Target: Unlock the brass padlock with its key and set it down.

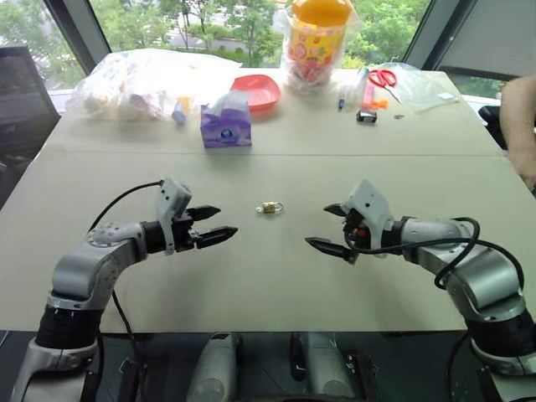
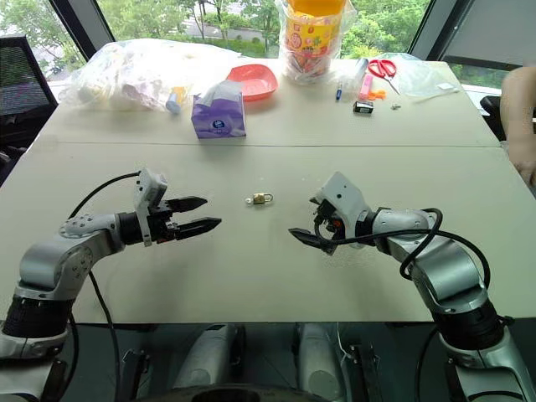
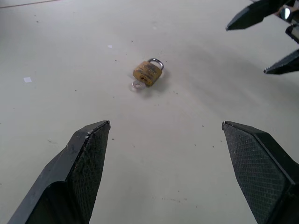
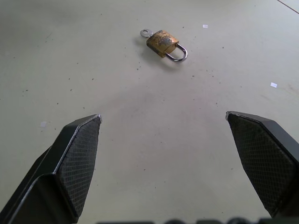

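Wide pale bench (image 1: 251, 285) spanning the view, its far edge crowded with a clear plastic bag (image 1: 142, 79), a yellow-lidded jar (image 1: 316, 42), a red dish (image 1: 255, 90), a purple tissue pack (image 1: 226, 124) and red-handled scissors (image 1: 383, 78). Left hand (image 1: 213, 224) hovering above the near bench, fingers spread apart, holding nothing, pointed toward the middle. Right hand (image 1: 328, 228) opposite, fingers likewise spread wide and empty, aimed back at the left one. Between the two, apart from both, lying flat on the bare bench: the brass padlock (image 3: 148, 72), a tiny golden-brass block, scuffed and dull on its face, thin silvery shackle (image 4: 179, 52) looped at one end, small silvery key (image 4: 145, 33) head sticking out at the other.
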### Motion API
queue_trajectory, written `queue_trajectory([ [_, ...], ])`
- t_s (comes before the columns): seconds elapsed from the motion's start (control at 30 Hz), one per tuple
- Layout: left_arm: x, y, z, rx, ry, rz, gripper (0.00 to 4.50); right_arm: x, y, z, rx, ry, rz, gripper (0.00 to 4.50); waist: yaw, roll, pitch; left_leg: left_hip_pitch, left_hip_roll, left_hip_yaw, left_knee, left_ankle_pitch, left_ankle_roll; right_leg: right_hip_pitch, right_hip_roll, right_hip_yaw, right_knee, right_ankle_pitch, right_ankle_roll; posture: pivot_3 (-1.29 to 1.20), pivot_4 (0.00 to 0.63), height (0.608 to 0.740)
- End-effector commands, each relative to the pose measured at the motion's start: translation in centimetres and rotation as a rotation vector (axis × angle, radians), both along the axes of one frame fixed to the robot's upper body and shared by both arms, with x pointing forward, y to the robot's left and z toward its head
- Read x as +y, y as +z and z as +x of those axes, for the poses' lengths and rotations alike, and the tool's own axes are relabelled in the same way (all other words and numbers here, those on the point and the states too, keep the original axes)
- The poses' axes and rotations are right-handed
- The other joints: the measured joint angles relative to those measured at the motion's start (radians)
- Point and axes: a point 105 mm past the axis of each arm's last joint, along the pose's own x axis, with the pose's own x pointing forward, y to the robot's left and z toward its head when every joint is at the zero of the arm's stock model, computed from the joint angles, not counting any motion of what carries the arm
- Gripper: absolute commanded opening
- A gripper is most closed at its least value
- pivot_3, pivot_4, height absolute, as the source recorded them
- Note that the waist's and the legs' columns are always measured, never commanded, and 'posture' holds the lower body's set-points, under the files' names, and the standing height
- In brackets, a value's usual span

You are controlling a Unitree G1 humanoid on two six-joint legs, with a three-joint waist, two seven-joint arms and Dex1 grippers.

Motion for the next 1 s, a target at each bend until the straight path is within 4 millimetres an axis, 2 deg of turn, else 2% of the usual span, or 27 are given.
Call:
queue_trajectory([
  [0.03,0.2,1.3,-0.2,-0.048,0.0,-0.002,3.96,0.5,1.1,0.2,-0.061,0.03,-0.005,4.5,0.0,0.0,0.0,0.0,0.0,0.0,0.0,0.0,0.0,0.0,0.0,0.0,0.0,0.0,0.0,0.0,0.15,0.74],
  [0.4,0.7,1.4,-0.6,-0.042,0.037,-0.002,3.96,0.9,1.2,0.7,-0.102,0.082,-0.023,4.5,0.0,0.0,0.0,0.0,0.0,0.0,0.001,0.0,0.0,0.0,0.001,0.0,0.0,0.0,0.0,0.0,0.15,0.74],
  [0.53,0.9,1.7,-0.3,-0.065,0.034,0.032,3.96,1.2,1.5,1.6,-0.13,0.116,-0.046,4.5,-0.001,0.0,0.0,0.0,0.0,0.001,0.001,0.0,0.0,0.0,0.001,0.0,0.001,0.0,0.001,0.0,0.15,0.74],
  [0.67,2.1,2.4,-0.4,-0.086,-0.03,0.143,3.96,2.6,2.4,3.6,-0.139,0.179,-0.078,4.5,-0.01,0.0,0.0,0.0,0.0,0.001,0.002,0.0,0.0,0.0,0.002,0.0,0.001,0.002,0.0,0.0,0.15,0.74],
  [0.87,2.9,3.8,-0.9,-0.081,-0.144,0.23,3.96,4.6,1.6,7.4,-0.113,0.256,-0.165,4.5,-0.022,0.0,0.0,0.0,0.0,0.001,0.002,0.0,0.0,0.0,0.002,0.0,0.002,0.002,0.0,0.0,0.15,0.74],
  [1.0,2.9,3.8,-0.8,-0.091,-0.148,0.246,3.96,6.2,0.8,8.8,-0.081,0.323,-0.19,4.5,-0.026,0.0,0.0,-0.001,-0.001,0.002,0.002,0.0,0.0,0.0,0.002,0.0,0.001,0.002,0.0,0.0,0.15,0.74],
])
